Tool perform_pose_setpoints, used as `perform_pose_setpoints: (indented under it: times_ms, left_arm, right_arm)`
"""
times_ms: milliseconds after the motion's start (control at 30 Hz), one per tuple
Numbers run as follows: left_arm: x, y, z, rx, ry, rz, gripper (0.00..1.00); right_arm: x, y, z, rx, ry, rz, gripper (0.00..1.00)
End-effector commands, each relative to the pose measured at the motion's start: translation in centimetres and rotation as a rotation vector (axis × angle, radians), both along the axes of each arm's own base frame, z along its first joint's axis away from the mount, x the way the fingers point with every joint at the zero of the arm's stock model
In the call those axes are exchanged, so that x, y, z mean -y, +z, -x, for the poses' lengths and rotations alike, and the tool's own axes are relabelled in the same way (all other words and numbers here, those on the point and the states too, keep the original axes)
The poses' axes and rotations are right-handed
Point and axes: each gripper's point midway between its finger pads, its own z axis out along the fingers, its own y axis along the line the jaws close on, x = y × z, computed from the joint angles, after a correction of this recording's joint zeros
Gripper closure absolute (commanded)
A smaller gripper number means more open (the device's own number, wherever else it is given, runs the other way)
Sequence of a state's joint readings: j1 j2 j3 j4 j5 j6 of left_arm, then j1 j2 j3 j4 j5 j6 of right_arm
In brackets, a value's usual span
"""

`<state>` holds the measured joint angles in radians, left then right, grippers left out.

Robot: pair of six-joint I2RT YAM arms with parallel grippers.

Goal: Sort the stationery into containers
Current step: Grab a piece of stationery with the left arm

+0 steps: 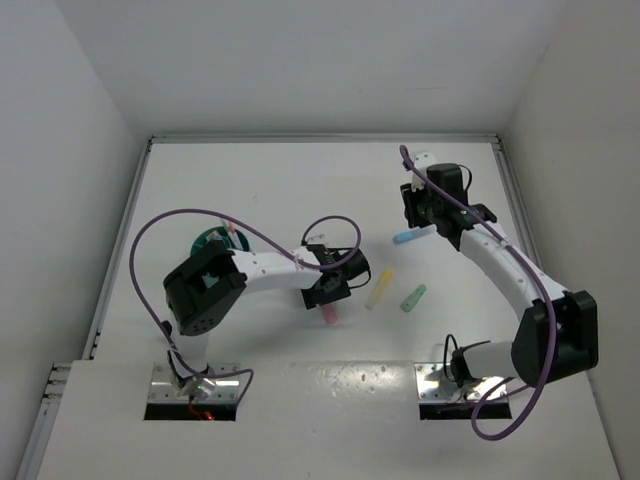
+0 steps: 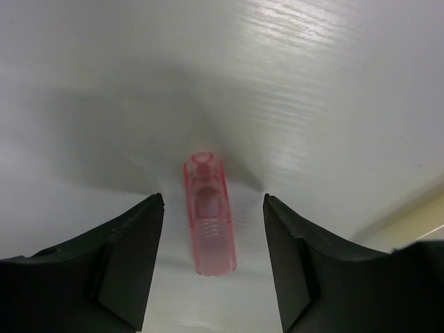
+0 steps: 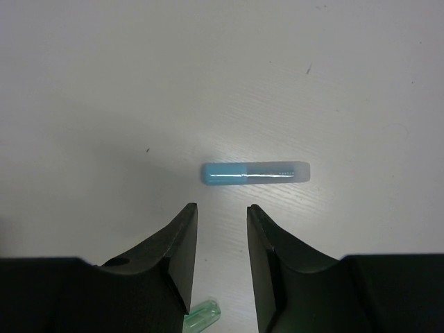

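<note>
The cup (image 1: 208,240) stands on the table (image 1: 300,180) at the left, at mid-depth, partly hidden behind the left arm (image 1: 270,268). Right of it, around the table's middle, three markers lie in a row from left to right. The leftmost marker (image 1: 330,314) is the nearest. The middle marker (image 1: 379,289) lies right of it and slightly farther. The rightmost marker (image 1: 413,298) lies just beside that one. The leftmost marker lies lengthwise between the fingers (image 2: 132,257) of the left gripper (image 2: 212,200), touching neither. Beyond the rightmost marker, the capped tube (image 3: 254,172) lies crosswise on the table. It is just past the fingers of the right gripper (image 3: 220,207) and apart from them.
</note>
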<state>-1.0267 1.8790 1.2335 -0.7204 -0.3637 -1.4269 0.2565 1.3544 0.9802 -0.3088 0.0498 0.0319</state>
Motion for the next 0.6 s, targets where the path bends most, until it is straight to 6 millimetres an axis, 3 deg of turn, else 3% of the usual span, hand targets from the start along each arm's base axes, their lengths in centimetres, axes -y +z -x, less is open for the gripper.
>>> perform_pose_setpoints:
  times_ms: [0, 300, 400, 533, 567]
  left_arm:
    - [-0.3, 0.0, 0.9, -0.020, 0.001, -0.039, 0.35]
    - [-0.4, -1.1, 1.0, -0.040, -0.007, -0.076, 0.50]
    - [-0.4, -1.1, 1.0, -0.040, -0.007, -0.076, 0.61]
    - [-0.7, 1.0, 0.4, 0.009, -0.001, -0.060, 0.79]
    - [-1.0, 2.6, -0.1, 0.055, 0.014, -0.046, 0.82]
  right_arm:
    - [-0.4, 2.3, -0.5, 0.082, -0.004, -0.055, 0.65]
    - [0.0, 2.5, -0.3, 0.091, -0.013, -0.056, 0.65]
    - [0.0, 2.9, -0.3, 0.100, -0.013, -0.059, 0.65]
    - [0.0, 2.9, -0.3, 0.100, -0.013, -0.059, 0.65]
    - [0.1, 2.4, -0.1, 0.089, -0.013, -0.056, 0.65]
